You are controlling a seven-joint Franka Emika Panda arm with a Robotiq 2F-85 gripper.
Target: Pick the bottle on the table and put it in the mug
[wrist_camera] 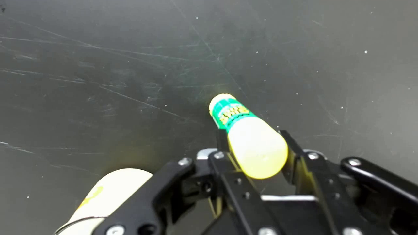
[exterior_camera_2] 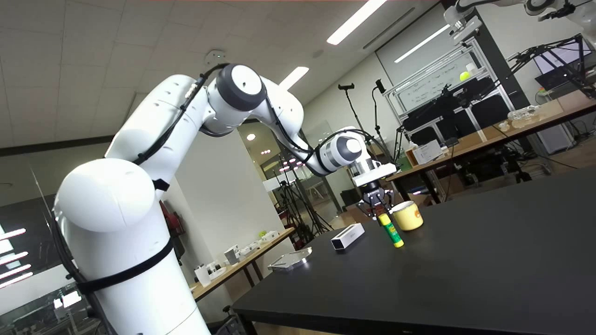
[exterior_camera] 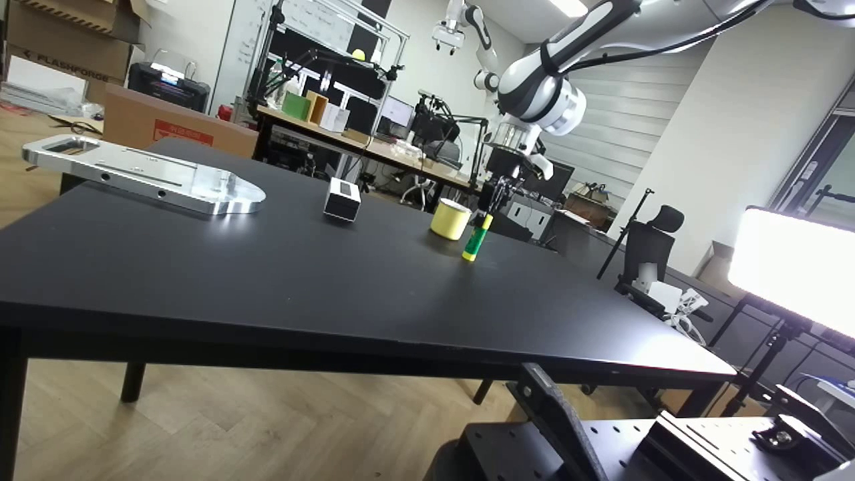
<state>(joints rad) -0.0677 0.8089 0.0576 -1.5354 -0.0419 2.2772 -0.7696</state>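
The bottle is a slim green tube with yellow ends, and it shows in both exterior views. In the wrist view its pale-yellow top sits between my fingertips. My gripper has a finger against each side of that top and looks shut on it; it also shows in both exterior views. The bottle is roughly upright with its foot at or just above the table; I cannot tell which. The pale-yellow mug stands upright close beside it. A gripper linkage partly covers the mug in the wrist view.
A black-and-white box stands on the black table. A flat silver metal plate lies further along it. A bright lamp panel stands beyond the table's edge.
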